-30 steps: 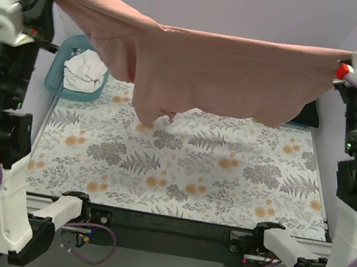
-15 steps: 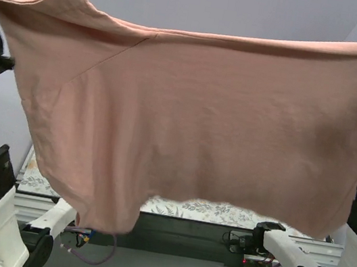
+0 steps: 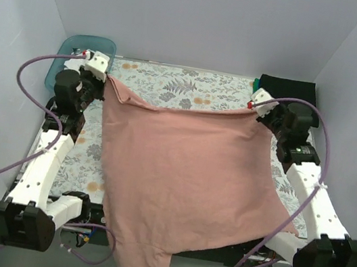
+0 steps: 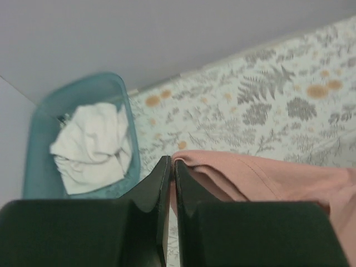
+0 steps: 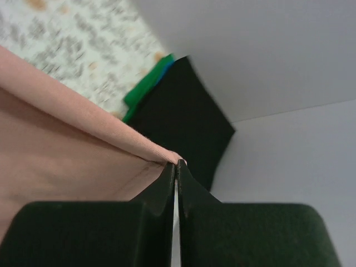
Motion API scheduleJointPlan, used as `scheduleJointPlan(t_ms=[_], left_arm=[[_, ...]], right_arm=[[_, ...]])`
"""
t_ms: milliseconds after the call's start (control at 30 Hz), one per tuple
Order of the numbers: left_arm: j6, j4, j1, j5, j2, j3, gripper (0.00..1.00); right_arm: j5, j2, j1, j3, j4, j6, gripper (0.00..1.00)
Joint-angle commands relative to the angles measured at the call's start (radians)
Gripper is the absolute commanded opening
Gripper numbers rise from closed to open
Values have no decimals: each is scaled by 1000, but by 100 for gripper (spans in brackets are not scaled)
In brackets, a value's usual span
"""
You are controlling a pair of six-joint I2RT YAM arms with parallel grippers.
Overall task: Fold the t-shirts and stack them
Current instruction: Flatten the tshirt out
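Note:
The dusty-pink t-shirt (image 3: 177, 181) is stretched between both grippers over the table, its lower part hanging past the near edge. My left gripper (image 3: 107, 79) is shut on its far-left corner (image 4: 183, 161). My right gripper (image 3: 254, 109) is shut on its far-right corner (image 5: 172, 157). A folded black t-shirt (image 3: 288, 90) lies at the far right over a teal-green one (image 5: 147, 83). A white t-shirt (image 4: 92, 144) lies crumpled in the teal basket (image 4: 119, 92).
The teal plastic basket (image 3: 77, 44) stands at the far left corner. The floral table cover (image 3: 180, 82) shows beyond the shirt. Pale walls close in the back and both sides. Purple cables (image 3: 20, 73) loop beside each arm.
Both arms have swung the pink shirt from high up in front of the camera down and outward over the table. It now hangs stretched low, covering most of the table.

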Motion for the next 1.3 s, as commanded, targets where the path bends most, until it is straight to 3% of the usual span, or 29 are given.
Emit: scheduleJointPlan(t_ms=[0, 133, 300, 533, 1267], left_arm=[[22, 146, 6, 50, 50, -86, 0], [-9, 215, 6, 20, 291, -69, 0], [-39, 234, 6, 0, 575, 64, 0], [-15, 229, 6, -63, 781, 224, 0], [-21, 143, 6, -10, 743, 196, 0]], right_arm=[[-53, 43, -2, -87, 178, -35, 1], [-47, 282, -2, -86, 260, -20, 1], [-5, 524, -4, 70, 273, 7, 1], [-5, 666, -4, 181, 281, 4, 1], [47, 749, -4, 235, 229, 31, 1]])
